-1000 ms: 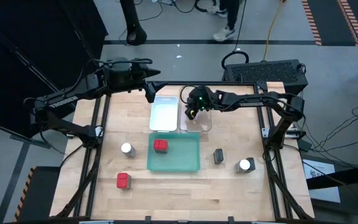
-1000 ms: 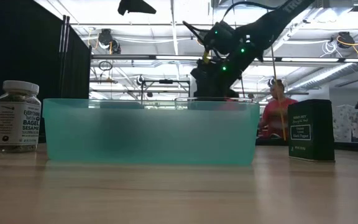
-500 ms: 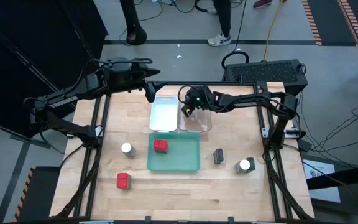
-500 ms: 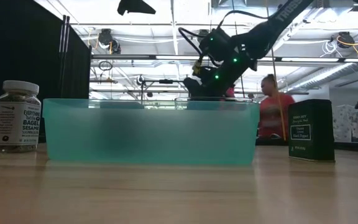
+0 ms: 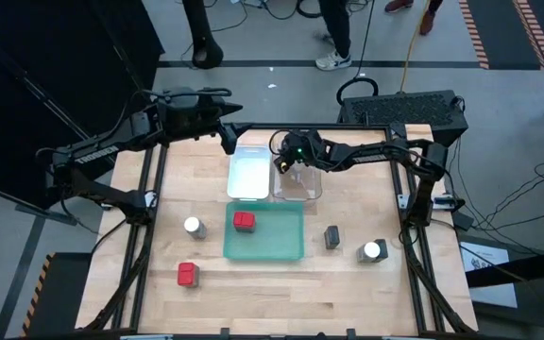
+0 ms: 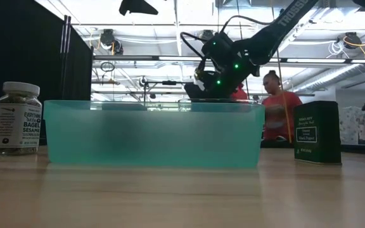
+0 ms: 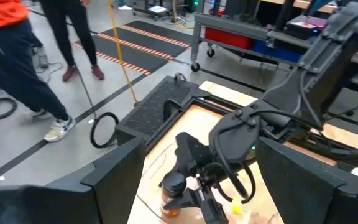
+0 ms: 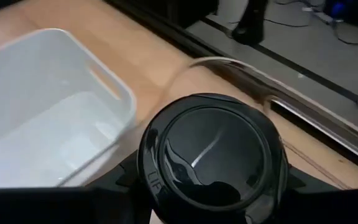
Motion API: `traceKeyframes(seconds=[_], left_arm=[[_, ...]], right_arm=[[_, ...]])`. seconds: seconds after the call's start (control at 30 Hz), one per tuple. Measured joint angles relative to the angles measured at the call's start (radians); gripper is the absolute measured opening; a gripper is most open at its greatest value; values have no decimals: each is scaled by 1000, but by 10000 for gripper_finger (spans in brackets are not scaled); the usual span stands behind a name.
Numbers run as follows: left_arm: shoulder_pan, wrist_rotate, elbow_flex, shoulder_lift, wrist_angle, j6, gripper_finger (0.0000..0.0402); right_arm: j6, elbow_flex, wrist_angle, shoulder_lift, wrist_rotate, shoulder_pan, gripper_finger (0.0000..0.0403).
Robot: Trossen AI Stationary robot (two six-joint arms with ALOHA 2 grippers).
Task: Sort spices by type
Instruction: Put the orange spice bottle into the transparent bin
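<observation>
My right gripper [image 5: 286, 156] reaches over the far end of the clear tray [image 5: 308, 189] and is shut on the brown dark-lidded jar [image 7: 171, 198]; its black lid [image 8: 213, 158] fills the right wrist view. My left gripper [image 5: 227, 138] waits open above the table's far edge, beside the white tray [image 5: 249, 174]. One red tin [image 5: 244, 220] stands in the green tray [image 5: 264, 247]. On the table stand another red tin [image 5: 188, 274], two white-lidded jars [image 5: 194, 227] [image 5: 373, 251] and a dark grey tin [image 5: 331, 236]. My right gripper holds the brown jar just under its black lid [image 7: 174, 182], pinched between the two fingers, one on each side of it [image 8: 126, 177]. The jar stands about upright over the clear tray's far end. Whether its base touches the tray, I cannot tell.
The white and clear trays sit side by side at the far middle, with the green tray [image 6: 154, 133] just in front of them. The low view shows a sesame jar [image 6: 16, 118] on its left and the dark tin [image 6: 317, 133] on its right. People walk beyond the table.
My right gripper has moved with the jar toward the table's far edge and a little left over the clear tray. In the low view it has sunk slightly and tipped. It has stayed shut on the jar.
</observation>
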Motion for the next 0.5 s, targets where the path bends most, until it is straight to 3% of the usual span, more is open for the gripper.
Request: traceKeyframes(seconds=[0.17, 0.5], left_arm=[[0, -30, 0, 0, 0, 2, 311], [0, -33, 0, 0, 0, 1, 311]], right_arm=[[65, 0, -18, 0, 75, 0, 176], [179, 4, -72, 66, 85, 12, 177]])
